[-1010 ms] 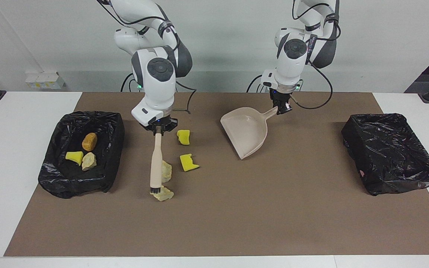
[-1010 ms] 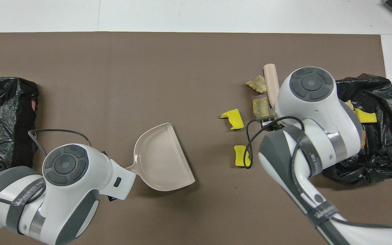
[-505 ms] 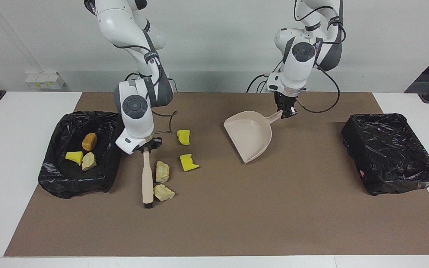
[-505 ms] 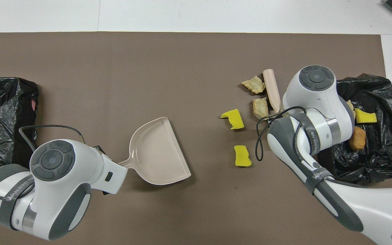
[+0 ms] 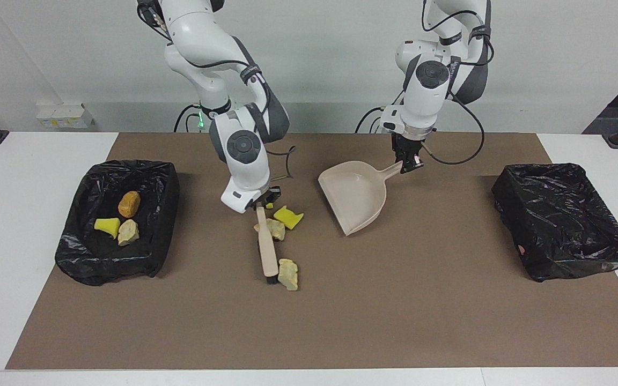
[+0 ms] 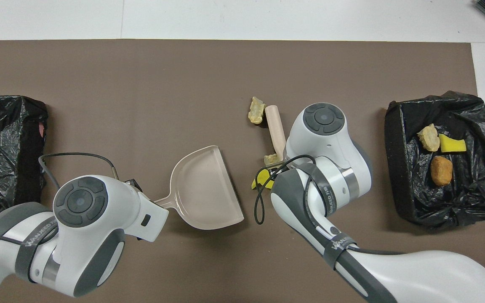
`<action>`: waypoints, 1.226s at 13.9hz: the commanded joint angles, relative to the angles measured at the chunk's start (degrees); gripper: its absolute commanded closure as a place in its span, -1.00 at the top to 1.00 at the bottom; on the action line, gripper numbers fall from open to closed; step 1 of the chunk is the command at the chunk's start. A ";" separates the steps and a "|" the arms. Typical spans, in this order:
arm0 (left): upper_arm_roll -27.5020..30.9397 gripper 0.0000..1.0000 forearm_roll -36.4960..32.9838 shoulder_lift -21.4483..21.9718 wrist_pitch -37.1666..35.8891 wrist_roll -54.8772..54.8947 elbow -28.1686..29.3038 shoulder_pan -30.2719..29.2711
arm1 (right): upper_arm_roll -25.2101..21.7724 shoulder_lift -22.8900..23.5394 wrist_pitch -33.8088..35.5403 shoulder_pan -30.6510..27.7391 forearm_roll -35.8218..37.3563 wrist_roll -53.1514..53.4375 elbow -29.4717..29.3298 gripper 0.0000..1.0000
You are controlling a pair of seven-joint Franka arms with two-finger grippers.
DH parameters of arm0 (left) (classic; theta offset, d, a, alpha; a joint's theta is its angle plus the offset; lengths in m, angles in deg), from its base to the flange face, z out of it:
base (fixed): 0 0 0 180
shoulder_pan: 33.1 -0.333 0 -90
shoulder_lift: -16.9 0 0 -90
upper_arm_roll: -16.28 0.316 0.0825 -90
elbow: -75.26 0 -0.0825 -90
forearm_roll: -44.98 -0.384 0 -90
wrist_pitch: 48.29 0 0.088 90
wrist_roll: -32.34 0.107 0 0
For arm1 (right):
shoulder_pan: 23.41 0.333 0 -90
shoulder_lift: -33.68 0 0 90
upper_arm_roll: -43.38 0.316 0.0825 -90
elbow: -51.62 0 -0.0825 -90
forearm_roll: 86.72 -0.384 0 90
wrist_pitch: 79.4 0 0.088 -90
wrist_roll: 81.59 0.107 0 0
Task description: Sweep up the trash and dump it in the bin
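My right gripper point(image 5: 260, 205) is shut on the top of a beige brush point(image 5: 267, 246), whose bristles rest on the brown mat. Against the brush lie trash scraps: a beige lump point(image 5: 288, 274) at the bristles, a second beige lump point(image 5: 276, 229) by the handle, and a yellow sponge piece point(image 5: 288, 217) beside that. From overhead the brush point(image 6: 276, 131), the lump by the bristles point(image 6: 256, 110) and the sponge piece point(image 6: 261, 178) show. My left gripper point(image 5: 407, 162) is shut on the handle of the beige dustpan point(image 5: 354, 195), tilted with its mouth toward the scraps.
A black-lined bin point(image 5: 156, 177) at the right arm's end of the table holds a brown lump point(image 5: 129, 203), a yellow sponge piece point(image 5: 107, 226) and a beige lump point(image 5: 127, 232). A second black-lined bin point(image 5: 564, 220) stands at the left arm's end.
My right arm has swept the brush across the mat toward the dustpan, pushing the scraps along with it. The dustpan has shifted only slightly in my left gripper.
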 commanded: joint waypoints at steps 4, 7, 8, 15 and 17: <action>0.46 -1.00 1.38 -1.54 1.09 -4.09 0.74 1.87 | 0.32 -3.38 -0.30 8.29 -5.42 0.96 4.04 -1.00; 0.55 -1.00 1.91 -1.63 1.18 -4.09 0.74 1.52 | 0.76 -5.76 -0.30 11.55 -8.92 0.44 6.59 -1.00; 0.55 -1.00 2.00 -1.63 1.18 -4.17 0.74 1.43 | 0.76 -5.94 -0.47 12.78 -9.11 0.44 6.51 -1.00; 0.55 -1.00 2.70 -1.89 1.44 -5.14 0.57 1.34 | -0.29 -5.32 9.08 4.90 -4.37 0.09 -7.36 -1.00; 0.46 -1.00 2.70 -1.81 1.62 -5.14 0.57 2.04 | -0.38 -9.51 13.31 -0.46 -3.06 -0.78 -5.90 -1.00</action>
